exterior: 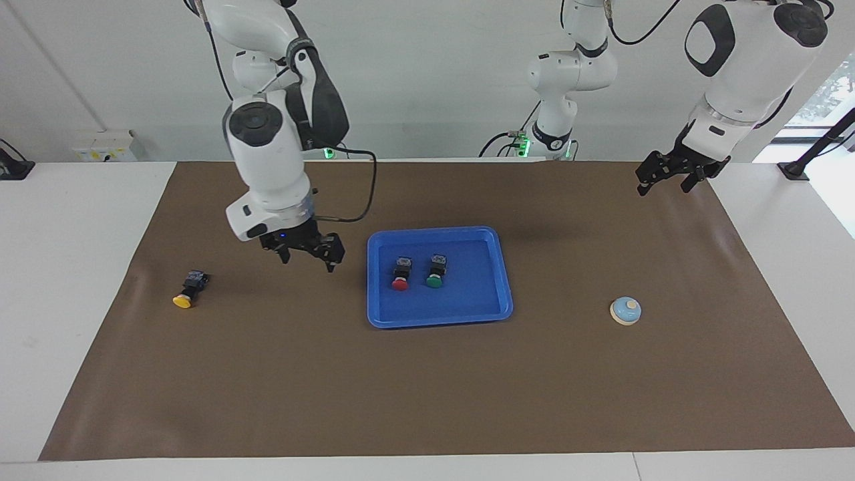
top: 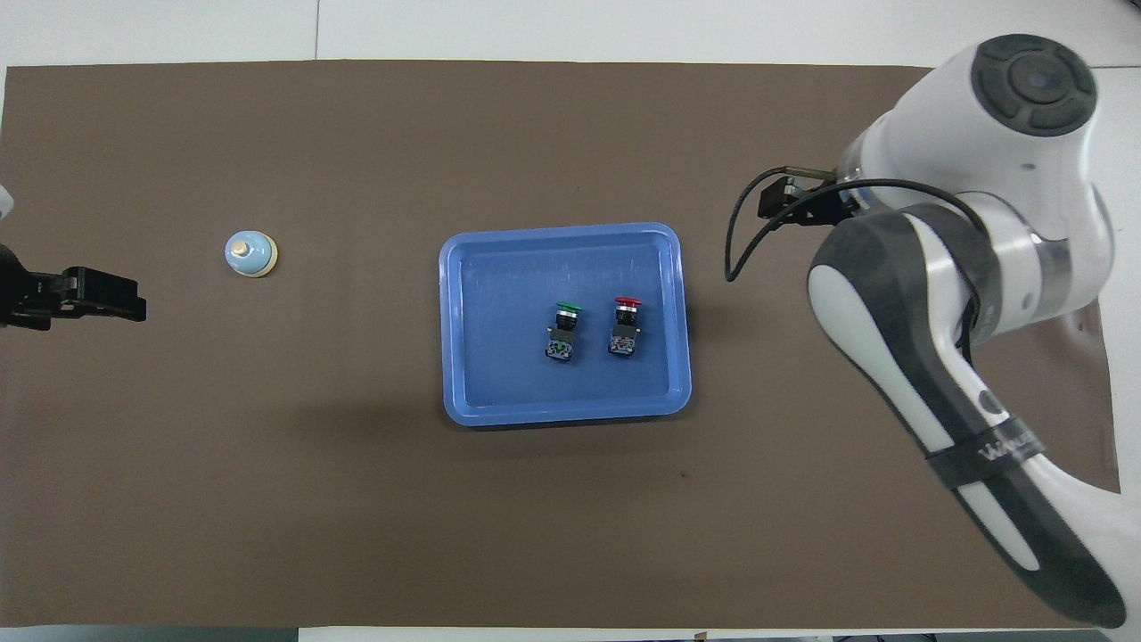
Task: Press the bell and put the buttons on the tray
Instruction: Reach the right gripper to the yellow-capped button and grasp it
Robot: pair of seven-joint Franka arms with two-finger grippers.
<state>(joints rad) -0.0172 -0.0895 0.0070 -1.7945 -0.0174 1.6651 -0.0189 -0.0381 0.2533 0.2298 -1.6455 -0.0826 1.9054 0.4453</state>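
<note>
Lying beside right claw [exterior: 307,255]: yellow button [exterior: 185,294].

Green button [top: 563,328] and red button [top: 625,324] lie side by side in blue tray [top: 463,339]; bell [top: 250,253] apart, toward left arm's end.

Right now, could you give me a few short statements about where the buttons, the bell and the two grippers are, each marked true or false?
1. The red button and the green button lie in the tray. True.
2. The yellow button lies in the tray. False: it lies on the brown mat, toward the right arm's end of the table.
3. The right gripper holds a button. False: it is open and empty, over the mat between the yellow button and the tray.
4. The bell stands on the mat outside the tray. True.
5. The left gripper presses the bell. False: it waits in the air, apart from the bell.
</note>
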